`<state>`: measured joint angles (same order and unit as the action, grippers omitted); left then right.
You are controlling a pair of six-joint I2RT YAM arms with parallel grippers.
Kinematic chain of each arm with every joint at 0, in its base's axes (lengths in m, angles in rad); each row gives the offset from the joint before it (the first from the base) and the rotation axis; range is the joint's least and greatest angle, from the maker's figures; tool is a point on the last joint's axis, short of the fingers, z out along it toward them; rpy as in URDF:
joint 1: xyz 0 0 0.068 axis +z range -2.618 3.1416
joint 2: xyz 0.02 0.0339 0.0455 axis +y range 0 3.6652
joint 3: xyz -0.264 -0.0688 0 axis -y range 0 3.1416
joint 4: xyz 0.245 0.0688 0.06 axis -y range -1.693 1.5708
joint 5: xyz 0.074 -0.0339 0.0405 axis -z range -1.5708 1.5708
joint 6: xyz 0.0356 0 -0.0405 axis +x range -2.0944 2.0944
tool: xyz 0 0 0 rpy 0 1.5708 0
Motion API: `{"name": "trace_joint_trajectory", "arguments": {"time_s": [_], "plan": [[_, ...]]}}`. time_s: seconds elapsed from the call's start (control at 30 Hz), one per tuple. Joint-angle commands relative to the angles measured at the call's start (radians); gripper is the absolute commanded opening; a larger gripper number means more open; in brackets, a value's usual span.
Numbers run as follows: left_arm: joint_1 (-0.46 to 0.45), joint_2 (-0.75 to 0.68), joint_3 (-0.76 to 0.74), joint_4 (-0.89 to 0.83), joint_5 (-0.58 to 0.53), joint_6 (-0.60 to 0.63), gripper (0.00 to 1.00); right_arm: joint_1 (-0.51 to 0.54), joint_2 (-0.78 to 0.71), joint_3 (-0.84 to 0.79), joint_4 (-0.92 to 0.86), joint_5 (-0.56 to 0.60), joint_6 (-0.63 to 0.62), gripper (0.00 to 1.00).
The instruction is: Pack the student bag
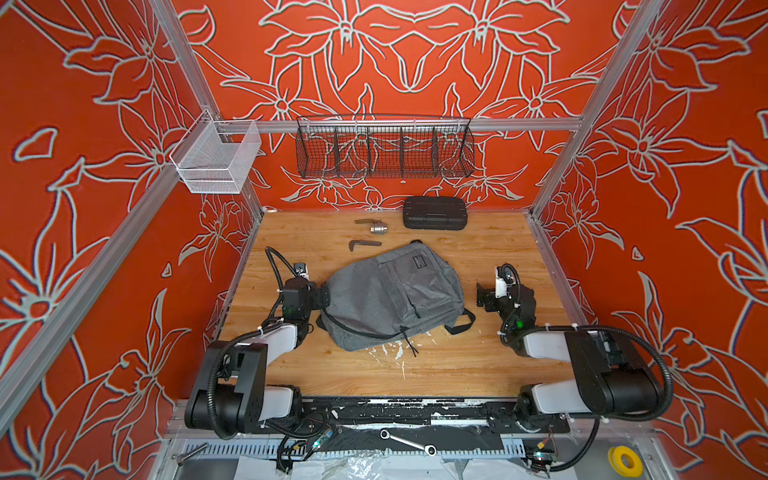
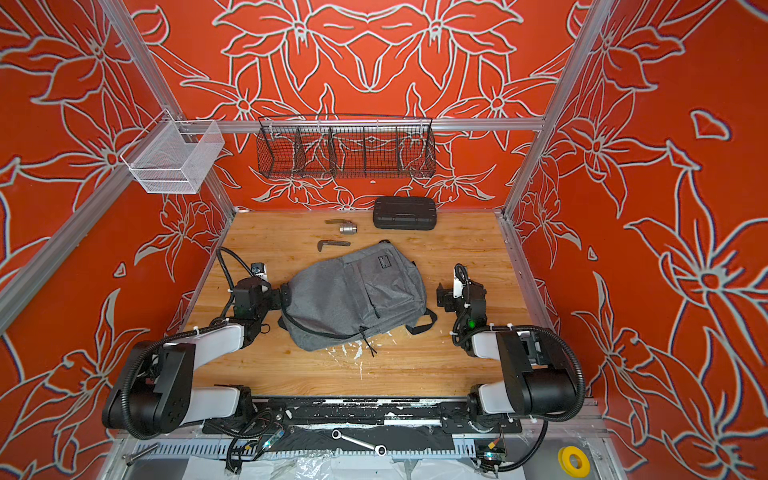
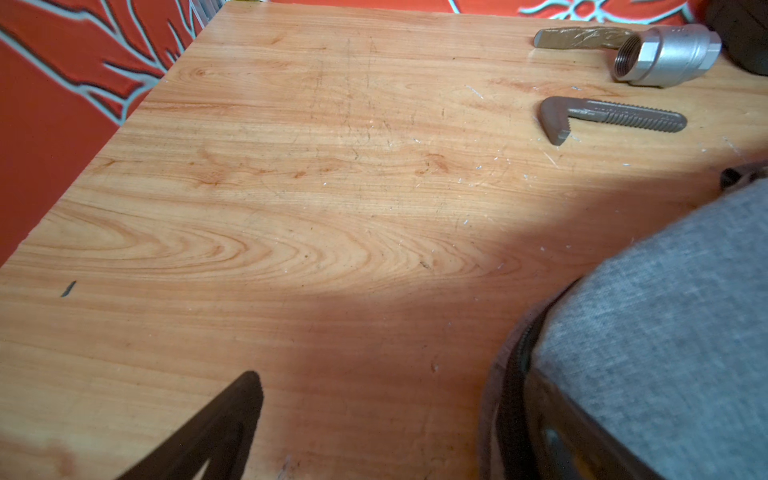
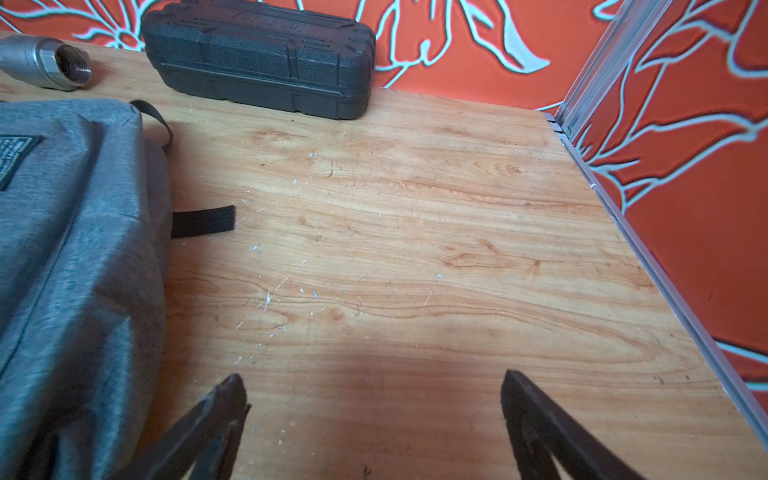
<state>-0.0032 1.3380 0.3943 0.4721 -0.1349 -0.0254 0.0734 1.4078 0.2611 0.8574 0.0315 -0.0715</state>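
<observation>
The wooden table (image 1: pixel 478 365) fills my working area. The student bag (image 1: pixel 390 295) lies flat near its middle in both top views, its logo-patch end angled toward the back wall and its strap ends trailing toward me.

Both arms are folded low. The left arm (image 1: pixel 232 374) doubles back from its base, and its forearm runs forward with the wrist turned inward at the bag's left edge. The right arm (image 1: pixel 602 365) mirrors it, wrist bent toward the bag's right side but clear of it.

A black ribbed case (image 1: pixel 434 212) sits against the back wall, behind the bag and apart from it.

My left gripper (image 1: pixel 322 297) is right up against the bag's edge. In the left wrist view I see one finger (image 3: pixel 232 415) over bare wood, and the other shows dark against the bag's edge. The claw is spread wide and holds nothing.

The right gripper (image 4: pixel 374 415) also stands wide apart over bare wood, just beside the bag and empty.

A threaded metal fitting (image 3: pixel 665 54) and a hooked toothed metal piece (image 3: pixel 611 118) lie behind the bag's left side.
</observation>
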Motion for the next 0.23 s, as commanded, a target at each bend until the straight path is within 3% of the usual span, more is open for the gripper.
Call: {"name": "trace_joint_trajectory", "arguments": {"time_s": [0.0,0.2], "plan": [[0.005,0.015,0.023,0.01,0.038,0.009,0.97,-0.004,-0.001,0.016,0.019,-0.023,-0.011,0.97],[0.029,0.007,0.02,0.006,0.087,0.007,0.97,-0.004,-0.002,0.036,-0.017,0.005,0.001,0.97]]}}
